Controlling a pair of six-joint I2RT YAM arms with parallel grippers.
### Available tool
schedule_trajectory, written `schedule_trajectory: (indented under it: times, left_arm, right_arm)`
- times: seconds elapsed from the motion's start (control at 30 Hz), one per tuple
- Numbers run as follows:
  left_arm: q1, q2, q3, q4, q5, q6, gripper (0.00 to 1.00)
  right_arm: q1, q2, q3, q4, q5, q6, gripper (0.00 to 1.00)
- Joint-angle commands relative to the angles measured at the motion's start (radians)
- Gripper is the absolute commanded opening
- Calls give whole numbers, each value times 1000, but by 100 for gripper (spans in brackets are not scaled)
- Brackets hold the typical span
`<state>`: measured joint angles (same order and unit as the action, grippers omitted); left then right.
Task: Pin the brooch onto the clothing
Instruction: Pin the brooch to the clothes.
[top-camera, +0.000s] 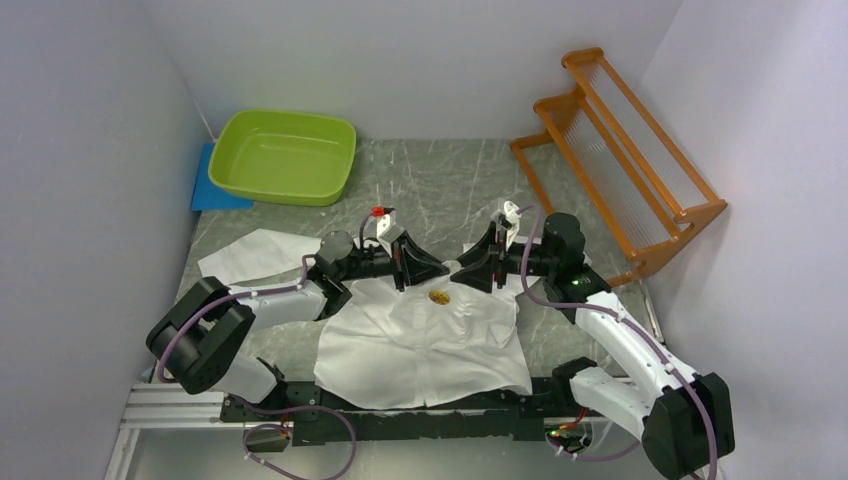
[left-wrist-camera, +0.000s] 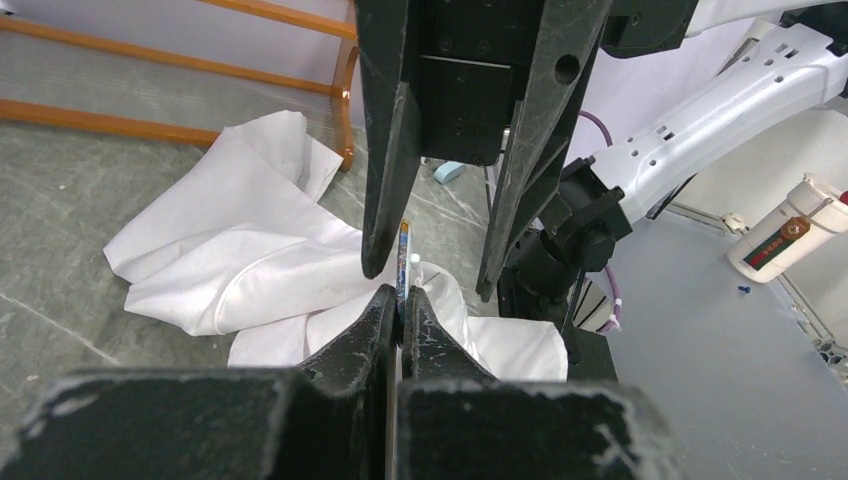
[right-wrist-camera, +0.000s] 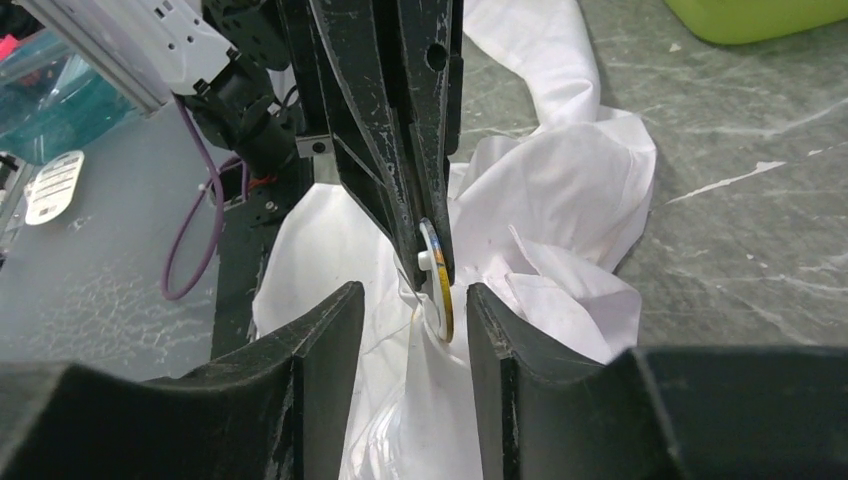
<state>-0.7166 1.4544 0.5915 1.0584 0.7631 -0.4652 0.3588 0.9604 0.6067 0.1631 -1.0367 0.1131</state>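
The left gripper (right-wrist-camera: 431, 262) is clenched on the one brooch (right-wrist-camera: 441, 296), which is held edge-on against the one white shirt (top-camera: 420, 350). The brooch is straddled by the right gripper (right-wrist-camera: 415, 300), whose jaws are parted. One green basin (top-camera: 285, 160) and one orange rack (top-camera: 640, 160) are seen behind. One bottle (left-wrist-camera: 790, 235) bears a label too small to be read.

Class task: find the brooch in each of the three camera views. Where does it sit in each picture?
Top external: brooch, pale disc at centre, between the two grippers' fingertips.
Left wrist: brooch, thin edge-on strip at centre, pinched by the left gripper.
Right wrist: brooch, edge-on disc at centre, between the open fingers of the right gripper.
Shared landmark: the white shirt under it.
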Motion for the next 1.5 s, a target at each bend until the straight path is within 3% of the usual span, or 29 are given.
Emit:
schedule_trajectory:
  times: [0.0,0.03,0.17,0.43,0.53,0.83,1.1,1.47]
  left_arm:
    - [2,-25,39,14,10,-3,3]
    - [1,-25,40,14,9,-4,3]
    - [2,-23,43,8,11,-10,2]
    - [1,-39,47,-24,12,5,3]
    - [1,-40,52,-35,14,4,3]
    - [-1,-24,91,-97,29,5,3]
    - [-7,-48,136,-246,38,62,3]
    - [-24,-108,114,-335,26,140,3]
  right_arm:
    - [1,26,42,-13,-52,-43,47]
    - [0,32,43,-14,-49,-44,47]
    - [0,48,39,23,-48,-15,32]
    - [1,70,62,39,-23,28,20]
    - [2,89,94,-21,-15,14,9]
    - [2,118,144,-104,63,26,7]
    - [6,178,246,-289,170,0,4]
    - [5,134,211,-221,327,187,0]
